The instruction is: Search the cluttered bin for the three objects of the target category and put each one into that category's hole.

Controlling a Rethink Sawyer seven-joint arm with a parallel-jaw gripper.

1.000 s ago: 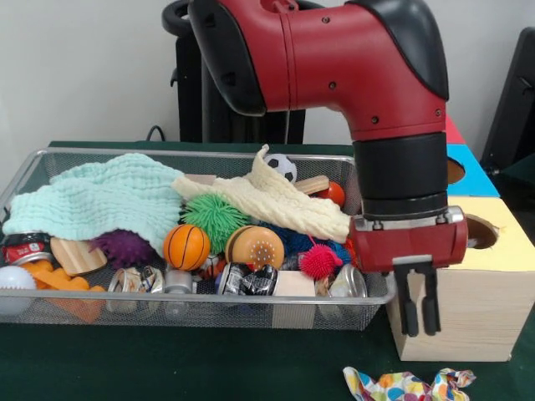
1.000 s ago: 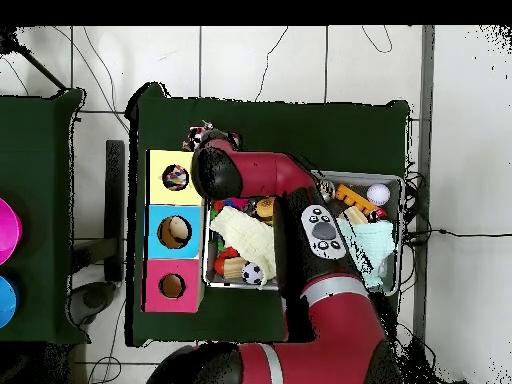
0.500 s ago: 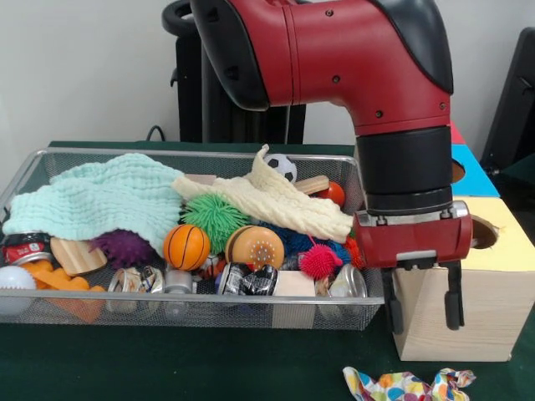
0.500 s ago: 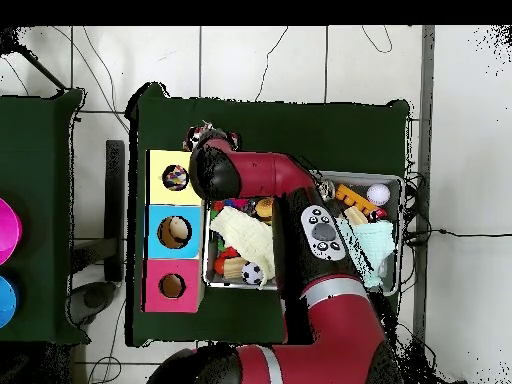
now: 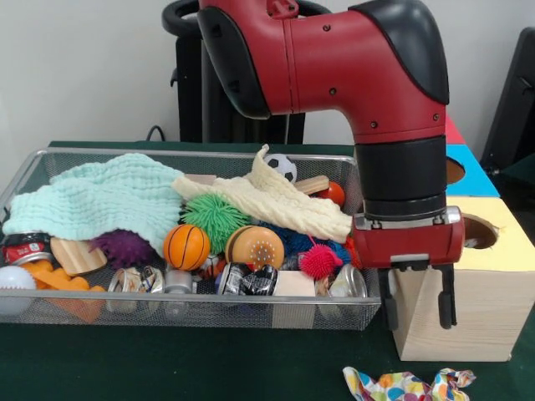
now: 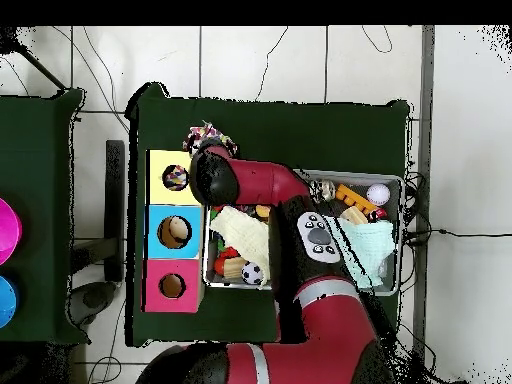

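Observation:
My gripper (image 5: 418,311) hangs open and empty in front of the wooden box, just past the right end of the wire bin (image 5: 50,156). Below it on the green table lies a crumpled multicoloured cloth (image 5: 408,385), also seen in the overhead view as the multicoloured cloth (image 6: 207,136) beside the yellow box top. A mint cloth (image 5: 100,199) and a cream cloth (image 5: 280,205) lie over the clutter in the bin. The yellow hole (image 6: 176,178) has something in it; the blue hole (image 6: 174,232) and pink hole (image 6: 172,286) follow in a row. In the overhead view the arm hides the gripper.
The bin holds an orange basketball (image 5: 185,246), green spiky ball (image 5: 215,214), purple spiky ball (image 5: 124,247), pink spiky ball (image 5: 319,261), small football (image 5: 282,167), white ball (image 5: 15,282), cans and wooden blocks. The wooden box (image 5: 468,317) stands right against the bin's end.
The gripper's fingers were together a second ago and have spread apart. The wrist has shifted only slightly. The multicoloured cloth has stayed on the table.

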